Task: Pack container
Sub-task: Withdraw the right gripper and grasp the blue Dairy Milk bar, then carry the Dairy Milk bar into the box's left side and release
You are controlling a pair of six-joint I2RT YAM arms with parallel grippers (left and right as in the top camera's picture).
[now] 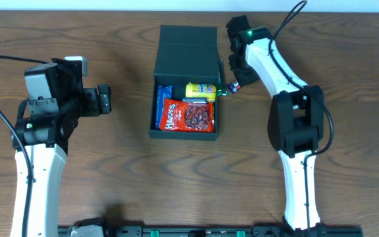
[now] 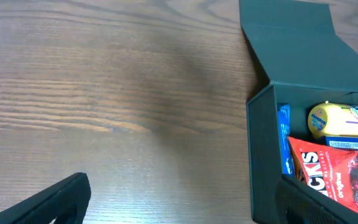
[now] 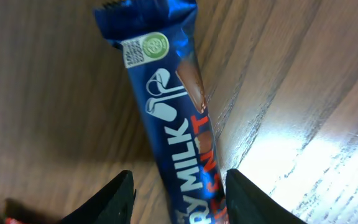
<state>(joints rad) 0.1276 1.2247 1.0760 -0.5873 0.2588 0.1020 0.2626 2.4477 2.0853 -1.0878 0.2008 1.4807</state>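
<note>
The right fingers (image 3: 114, 199) stood about half open astride a blue chocolate bar (image 3: 173, 124), one on each side of its wrapper. Whether they were already pinching it could not be told from the right wrist view. From overhead this happened just beside the right wall of the container (image 1: 183, 133), near its hinge end. The left fingers (image 2: 55, 199) were spread as wide as they go and held nothing, hanging over bare wood well to the left of the container. The dark box itself sat on the middle of the tabletop (image 1: 110, 164) with its flap lid (image 1: 188, 43) thrown back flat beyond the far wall, so the inside was open to both arms. Packing looked well under way. A red snack packet (image 1: 188, 116) lay across the near part of the inside, a yellow packet (image 1: 201, 91) sat behind it by the right wall, and a blue packet (image 1: 164, 99) stood on edge along the left wall. What seemed left was to bring the chocolate bar over the right wall and, most likely, fold the lid down; no other loose snack showed around the container. The surface was brown wood-grain laminate, with a bright patch of glare beside the bar. Of the room, only a pale strip showed past the tabletop's far edge.
</note>
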